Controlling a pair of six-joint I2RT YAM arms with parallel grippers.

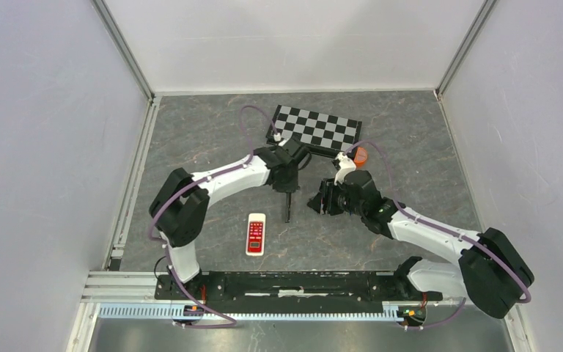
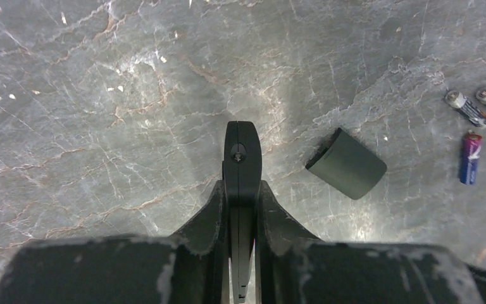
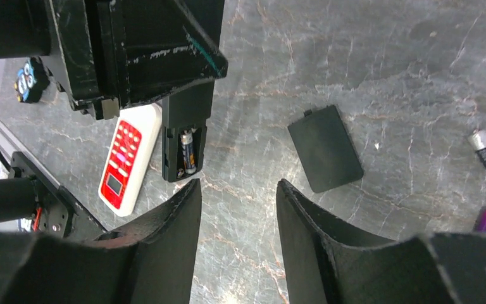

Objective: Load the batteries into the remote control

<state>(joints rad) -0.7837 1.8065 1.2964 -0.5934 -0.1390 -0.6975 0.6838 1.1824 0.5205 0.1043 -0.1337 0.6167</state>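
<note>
Grey marbled table [image 2: 101,95] here, streaked with white and rust-coloured veins, and a black-and-white checkerboard [image 1: 315,128] at the far end. The white remote [image 1: 256,234] shows a red face, while the black remote [image 3: 190,111] is dark all over, the same flat black as the battery cover [image 2: 347,163]. And the batteries [image 2: 469,158]: purple into blue on one, dark wrappers on the others, silvery ends.

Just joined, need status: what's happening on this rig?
The left end effector is shut on the black remote, whose back is open with one battery seated. The back cover lies detached on the table, loose batteries past it. The right end effector hangs open and empty. A white remote lies untouched.
</note>
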